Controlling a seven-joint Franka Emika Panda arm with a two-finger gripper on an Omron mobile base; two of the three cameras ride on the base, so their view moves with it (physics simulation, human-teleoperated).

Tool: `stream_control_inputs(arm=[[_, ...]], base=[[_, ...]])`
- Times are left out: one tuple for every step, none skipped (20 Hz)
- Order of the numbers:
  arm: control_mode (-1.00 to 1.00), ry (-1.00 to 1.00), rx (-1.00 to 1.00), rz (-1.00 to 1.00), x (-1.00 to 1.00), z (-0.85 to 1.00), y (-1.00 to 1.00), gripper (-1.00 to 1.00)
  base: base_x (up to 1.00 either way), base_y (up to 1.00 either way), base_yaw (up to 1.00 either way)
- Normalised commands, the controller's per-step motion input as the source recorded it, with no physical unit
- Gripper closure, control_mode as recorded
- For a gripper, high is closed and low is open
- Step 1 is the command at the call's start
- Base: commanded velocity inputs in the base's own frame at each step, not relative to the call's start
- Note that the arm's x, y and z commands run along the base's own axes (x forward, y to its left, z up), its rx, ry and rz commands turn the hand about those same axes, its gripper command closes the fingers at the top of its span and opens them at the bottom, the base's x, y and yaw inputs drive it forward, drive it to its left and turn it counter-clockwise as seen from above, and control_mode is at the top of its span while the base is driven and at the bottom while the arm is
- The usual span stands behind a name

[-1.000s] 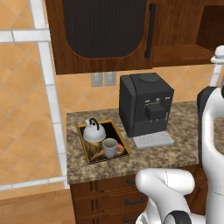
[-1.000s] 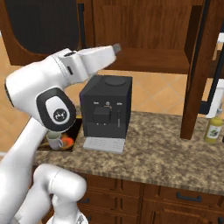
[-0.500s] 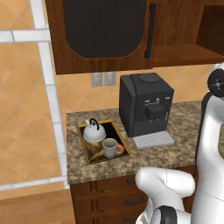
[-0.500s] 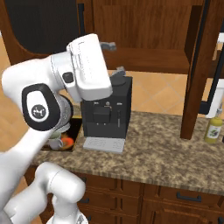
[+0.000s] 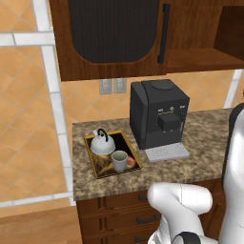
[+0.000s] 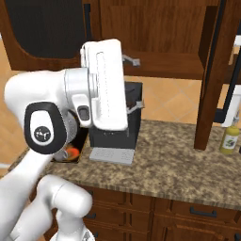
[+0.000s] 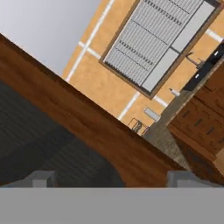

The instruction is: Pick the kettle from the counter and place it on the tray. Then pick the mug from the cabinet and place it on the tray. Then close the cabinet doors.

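Closing the cabinet doors (image 6: 214,70) comes next, judging by the loaded tray (image 5: 97,164) at the counter's (image 5: 200,157) left end. Best pushed flat against the door (image 7: 65,131) panel near its free edge, swinging slowly. Kettle (image 5: 102,143) at tray's back, mug (image 5: 119,161) at front right. Gripper (image 7: 111,179) spread wide, empty, near the wood.

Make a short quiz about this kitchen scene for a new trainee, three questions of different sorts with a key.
1. True or false: the mug stands on the tray.
2. What shares the tray with the mug? A) a bottle B) the kettle C) a plate
3. Fill in: the right cabinet door is ____.

Key: 1 true. 2 B. 3 open, swung out over the counter.
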Motion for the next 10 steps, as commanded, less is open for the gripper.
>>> stream_control_inputs(arm=[[-1.00,-0.38,0.15,0.00,-0.54,-0.01,-0.52,-1.00],[-1.00,-0.30,0.14,0.00,-0.49,-0.10,-0.47,-1.00],[-1.00,-0.25,0.13,0.00,-0.42,-0.17,-0.53,-1.00],[-1.00,-0.24,0.10,0.00,-0.34,-0.15,-0.64,-1.00],[-1.00,-0.17,0.14,0.00,-0.26,-0.29,-0.71,-1.00],[-1.00,-0.16,0.14,0.00,-0.27,-0.36,-0.66,-1.00],[-1.00,-0.18,0.12,0.00,-0.27,-0.42,-0.54,-1.00],[-1.00,-0.27,0.10,0.00,-0.32,-0.42,-0.41,-1.00],[-1.00,-0.29,0.11,0.00,-0.32,-0.42,-0.40,-1.00],[-1.00,-0.20,0.13,0.00,-0.19,-0.42,-0.43,-1.00]], base=[[0.00,0.00,0.00],[0.00,0.00,0.00],[0.00,0.00,0.00],[0.00,0.00,0.00],[0.00,0.00,0.00],[0.00,0.00,0.00],[0.00,0.00,0.00],[0.00,0.00,0.00],[0.00,0.00,0.00],[0.00,0.00,0.00]])
